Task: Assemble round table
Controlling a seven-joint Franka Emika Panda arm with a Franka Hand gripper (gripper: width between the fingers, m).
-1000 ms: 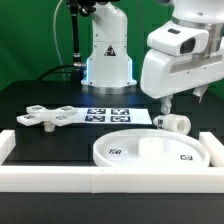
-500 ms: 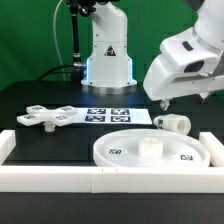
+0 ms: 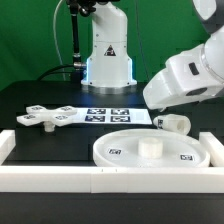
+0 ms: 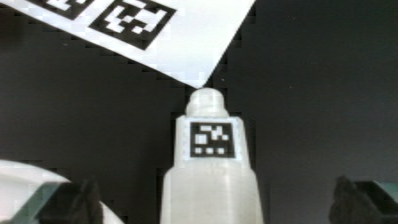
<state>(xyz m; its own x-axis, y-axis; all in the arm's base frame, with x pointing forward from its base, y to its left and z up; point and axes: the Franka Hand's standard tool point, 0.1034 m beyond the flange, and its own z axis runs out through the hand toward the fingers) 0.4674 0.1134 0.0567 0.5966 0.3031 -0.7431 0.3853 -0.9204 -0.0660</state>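
1. hovering over the post, fingers spread wide either side, not touching it.
2. post lies on its side on the bench, just beside the round disc.
3. likely light, rigid, smooth plastic; may roll, so pinch across its middle.

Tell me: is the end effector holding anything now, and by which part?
Nothing is held. The end effector is open; its fingers flank the short post with a clear gap on each side.
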